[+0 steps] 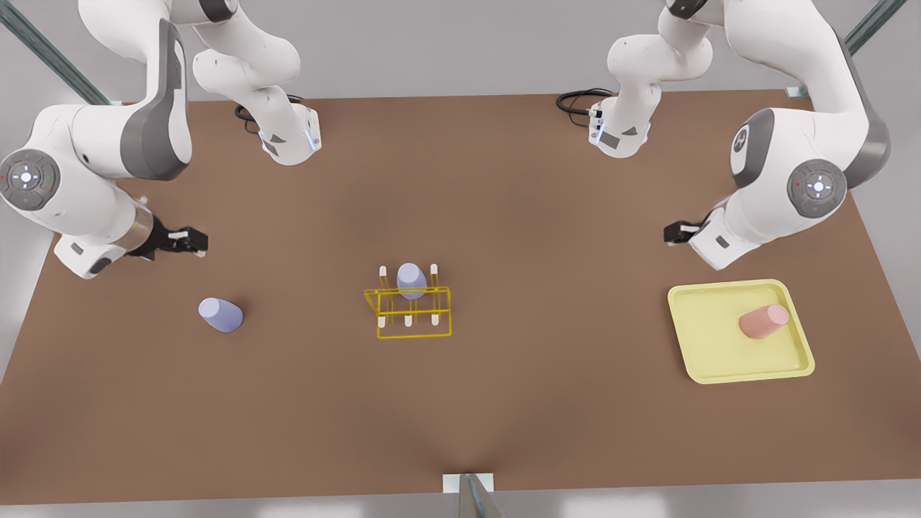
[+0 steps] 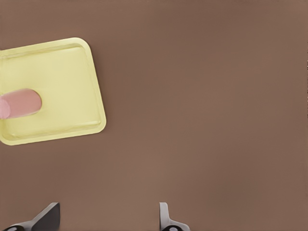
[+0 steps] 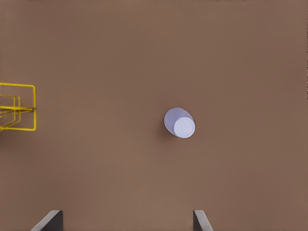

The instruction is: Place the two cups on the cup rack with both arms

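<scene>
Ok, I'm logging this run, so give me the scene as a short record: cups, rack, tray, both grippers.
lavender cup: on the table, toward the front view's left
pink cup: in the pale-yellow tray, toward the front view's right
cup rack: mid-table, another lavender cup on rack already on a peg
left gripper: open, empty, above the table near the tray
right gripper: open, empty, above the table near the loose lavender cup
task state: neither loose cup grasped yet

Bare brown table [image 1: 504, 216] surrounds the upside-down lavender tumbler [image 1: 221, 314] standing alone, the salmon-pink tumbler [image 1: 764, 321] has only the pale-yellow square tray's [image 1: 709, 360] low rim around it, and another lavender cup [image 1: 411, 280] occupies the yellow wire rack's [image 1: 410, 313] back pegs.
</scene>
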### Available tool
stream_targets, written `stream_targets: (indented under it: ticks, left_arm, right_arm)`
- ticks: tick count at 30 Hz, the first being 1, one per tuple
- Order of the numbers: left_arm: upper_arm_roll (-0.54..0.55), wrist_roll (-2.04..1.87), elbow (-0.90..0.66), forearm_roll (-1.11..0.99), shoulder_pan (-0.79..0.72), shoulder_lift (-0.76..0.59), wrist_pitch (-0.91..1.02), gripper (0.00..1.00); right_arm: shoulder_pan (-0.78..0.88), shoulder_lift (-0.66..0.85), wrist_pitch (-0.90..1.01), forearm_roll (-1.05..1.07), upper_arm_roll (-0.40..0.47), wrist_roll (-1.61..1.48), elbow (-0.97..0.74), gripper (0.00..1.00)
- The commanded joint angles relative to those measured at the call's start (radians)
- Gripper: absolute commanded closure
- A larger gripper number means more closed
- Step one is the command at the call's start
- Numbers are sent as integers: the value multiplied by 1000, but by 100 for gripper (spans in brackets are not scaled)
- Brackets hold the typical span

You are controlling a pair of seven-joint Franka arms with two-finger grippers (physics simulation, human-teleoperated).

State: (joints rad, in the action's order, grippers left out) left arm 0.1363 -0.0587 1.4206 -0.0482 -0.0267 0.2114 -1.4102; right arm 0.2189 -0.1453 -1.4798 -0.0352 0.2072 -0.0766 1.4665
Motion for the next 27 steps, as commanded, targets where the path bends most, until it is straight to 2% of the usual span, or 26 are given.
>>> stream_targets:
  ticks: [1, 5, 6, 7, 8, 9, 12, 14, 16, 18, 21, 27]
  left_arm:
    - [0, -47, -2, -4, -1, 0, -67, 0]
    - [-23, -47, -9, 2, 20, 29, -67, 0]
    - [-21, -30, -29, 4, 94, 80, -76, 0]
    - [-26, 61, -115, -2, 116, 156, -73, 0]
    - [-53, 224, -244, -4, 180, 270, -76, 0]
    - [-55, 365, -265, -9, 267, 336, -154, 0]
    - [-58, 422, -256, -27, 361, 439, -283, 0]
    - [-101, 422, -187, -22, 366, 445, -374, 0]
    - [-104, 421, -166, -22, 381, 471, -377, 0]
    - [-121, 422, -124, -22, 387, 479, -398, 0]
    - [-139, 425, -54, -48, 398, 499, -539, 0]
    - [-147, 422, -22, -53, 404, 563, -576, 0]
  right_arm:
    - [0, 1, -73, 1, 0, -54, 0, 0]
    - [2, 26, -106, -2, -2, -57, 60, 0]
    - [2, 20, -106, -2, -2, -57, 60, 0]
    - [-3, -8, -103, -3, 0, -60, 60, 0]
    - [-12, -97, -111, -8, 4, -75, 61, 0]
    - [-70, -209, -160, -3, 4, -106, 57, 0]
    - [-153, -344, -335, 41, 3, -241, 57, 0]
    - [-200, -384, -396, 86, 1, -341, 57, 0]
    - [-208, -402, -439, 89, 1, -374, 70, 0]
    - [-207, -399, -448, 104, 0, -376, 92, 0]
    - [-207, -384, -550, 144, -3, -407, 166, 0]
    - [-199, -306, -767, 144, -5, -420, 382, 0]
